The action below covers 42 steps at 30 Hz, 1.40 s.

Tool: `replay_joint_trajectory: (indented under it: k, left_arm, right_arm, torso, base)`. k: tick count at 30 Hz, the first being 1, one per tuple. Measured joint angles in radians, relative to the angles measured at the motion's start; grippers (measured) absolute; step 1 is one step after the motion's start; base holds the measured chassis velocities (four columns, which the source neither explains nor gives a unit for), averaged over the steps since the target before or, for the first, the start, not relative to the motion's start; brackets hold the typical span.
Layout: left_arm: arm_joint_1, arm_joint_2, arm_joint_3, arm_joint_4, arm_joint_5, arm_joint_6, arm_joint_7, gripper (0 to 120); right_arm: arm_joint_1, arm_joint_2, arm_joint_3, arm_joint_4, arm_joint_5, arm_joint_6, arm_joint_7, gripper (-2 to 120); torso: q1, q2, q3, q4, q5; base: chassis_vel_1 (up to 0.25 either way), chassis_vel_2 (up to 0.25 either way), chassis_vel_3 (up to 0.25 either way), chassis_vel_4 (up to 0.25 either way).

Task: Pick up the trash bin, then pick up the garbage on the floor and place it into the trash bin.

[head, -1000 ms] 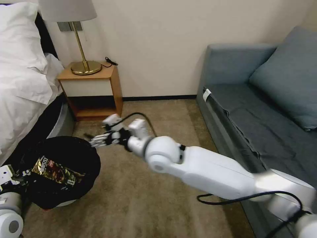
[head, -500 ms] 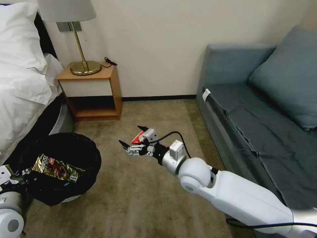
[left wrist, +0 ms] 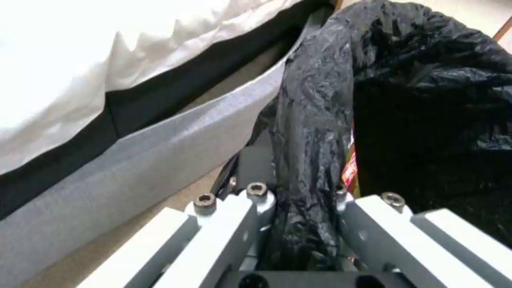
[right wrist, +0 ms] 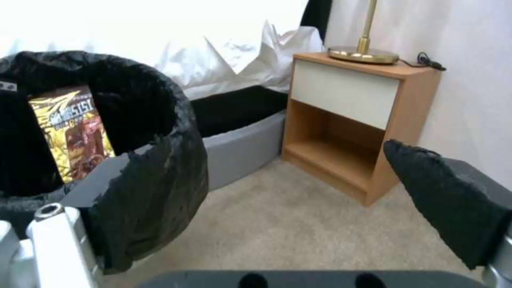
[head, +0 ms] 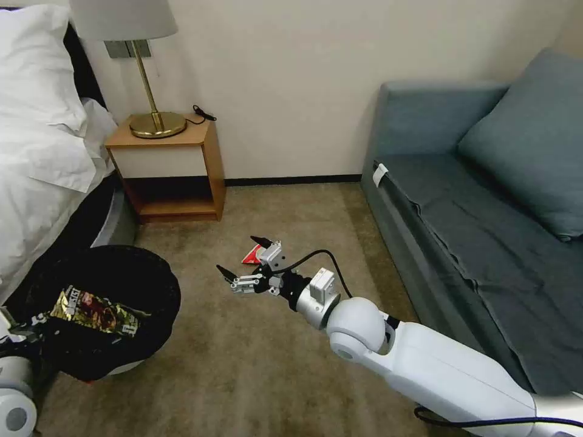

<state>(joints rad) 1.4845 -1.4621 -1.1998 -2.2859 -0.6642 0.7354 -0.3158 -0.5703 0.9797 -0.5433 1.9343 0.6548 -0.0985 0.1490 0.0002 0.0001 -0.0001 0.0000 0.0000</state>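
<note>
The trash bin [head: 124,364], white with a black bag liner [head: 152,285], hangs low at the left beside the bed. My left gripper [left wrist: 307,224] is shut on its lined rim [left wrist: 312,152]. A gold-brown snack wrapper [head: 91,309] lies inside the bin and also shows in the right wrist view [right wrist: 69,132]. A red-and-white packet [head: 251,257] lies on the carpet mid-floor. My right gripper [head: 241,255] is open just above and beside it, with nothing between its black fingertips [right wrist: 443,196].
A wooden nightstand [head: 176,164] with a brass lamp [head: 156,121] stands against the back wall. The bed [head: 42,152] runs along the left. A grey-blue sofa [head: 486,200] lines the right. Open carpet [head: 255,376] lies between them.
My right gripper swung from the bin's rim rightward to the red-and-white packet, then dropped slightly. The bin shifted a little to the left.
</note>
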Motion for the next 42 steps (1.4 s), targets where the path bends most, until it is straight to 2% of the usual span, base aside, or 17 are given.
replay_joint_trajectory:
  k: [21, 42]
  left_arm:
    - [-0.003, 0.004, 0.000, 0.001, -0.002, 0.000, -0.001, 4]
    - [-0.007, 0.003, 0.012, 0.004, 0.003, 0.000, -0.001, 4]
  right_arm:
    - [0.011, 0.002, -0.015, -0.014, 0.000, -0.004, 0.002, 100]
    - [0.014, 0.010, -0.028, -0.024, -0.002, -0.008, 0.008, 100]
  torso:
    - [0.000, 0.000, 0.000, 0.0001, 0.0000]
    - [0.000, 0.000, 0.000, 0.0001, 0.0002]
  base:
    - [-0.119, 0.121, 0.124, -0.125]
    - [-0.184, 0.184, 0.180, -0.184]
